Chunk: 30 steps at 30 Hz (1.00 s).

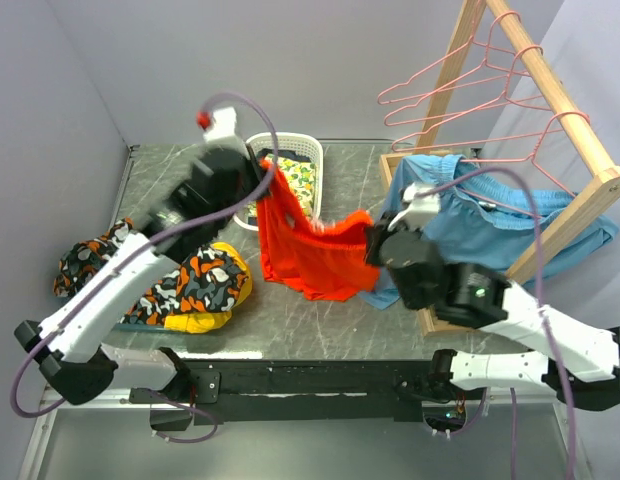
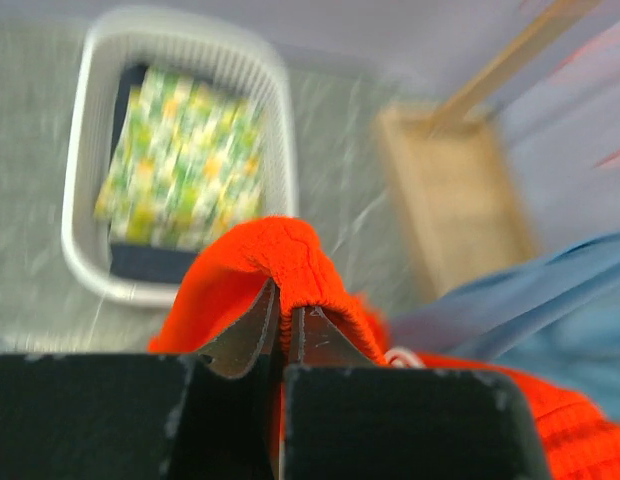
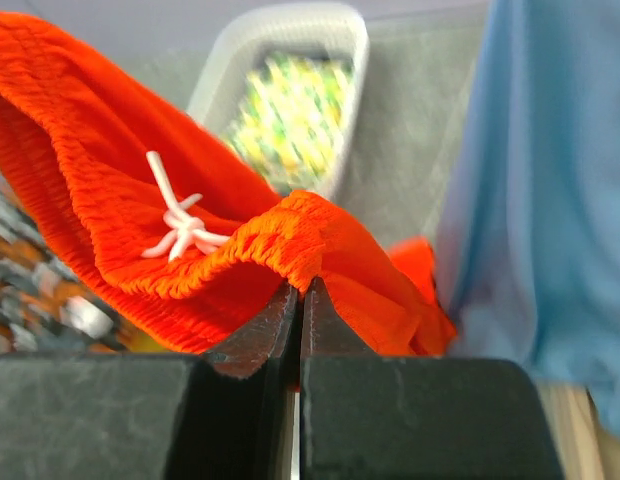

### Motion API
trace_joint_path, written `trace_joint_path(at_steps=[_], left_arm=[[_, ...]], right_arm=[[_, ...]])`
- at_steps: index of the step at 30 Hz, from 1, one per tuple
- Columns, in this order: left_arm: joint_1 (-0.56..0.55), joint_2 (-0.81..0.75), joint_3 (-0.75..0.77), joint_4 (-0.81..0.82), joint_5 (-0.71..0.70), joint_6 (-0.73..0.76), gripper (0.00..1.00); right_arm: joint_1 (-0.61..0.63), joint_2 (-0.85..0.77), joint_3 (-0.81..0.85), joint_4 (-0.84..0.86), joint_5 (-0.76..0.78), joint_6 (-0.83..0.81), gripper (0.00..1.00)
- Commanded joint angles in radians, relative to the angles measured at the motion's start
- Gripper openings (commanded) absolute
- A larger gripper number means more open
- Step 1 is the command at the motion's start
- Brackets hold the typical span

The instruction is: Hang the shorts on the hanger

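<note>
The jaws of both grippers are closed on the gathered waistband of the shorts [image 1: 310, 250], one end pinched by the left gripper [image 2: 287, 312] and the other by the right gripper [image 3: 298, 297]. The red-orange fabric is held stretched between them above the table [image 1: 290, 325], with the legs hanging down. A white basket [image 1: 312, 150] is seen just behind, a patterned cloth [image 1: 195, 285] to the left, and light blue shorts [image 1: 490, 225] are draped by the wooden rack [image 1: 565, 100] carrying pink hangers [image 1: 460, 85].

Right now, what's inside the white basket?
The basket holds a green-yellow patterned cloth lying on something dark blue. Anything beneath those is covered.
</note>
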Motion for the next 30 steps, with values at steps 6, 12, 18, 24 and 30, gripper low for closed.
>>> trace_joint_path(at_steps=[6, 12, 18, 24, 30], left_arm=[[0.051, 0.011, -0.516, 0.134, 0.155, -0.215, 0.01], [0.064, 0.036, -0.447, 0.088, 0.165, -0.158, 0.43], [0.065, 0.054, -0.188, 0.031, 0.126, -0.034, 0.87], [0.064, 0.22, 0.116, 0.228, 0.296, 0.24, 0.84], [0.065, 0.476, 0.429, 0.376, 0.574, 0.446, 0.65]], right_arm=[[-0.057, 0.024, -0.447, 0.105, -0.131, 0.279, 0.0], [-0.154, 0.067, -0.59, 0.258, -0.267, 0.248, 0.0], [-0.166, 0.12, -0.629, 0.32, -0.324, 0.234, 0.0], [-0.168, 0.179, -0.673, 0.384, -0.378, 0.229, 0.0], [-0.169, 0.232, -0.695, 0.438, -0.438, 0.203, 0.0]])
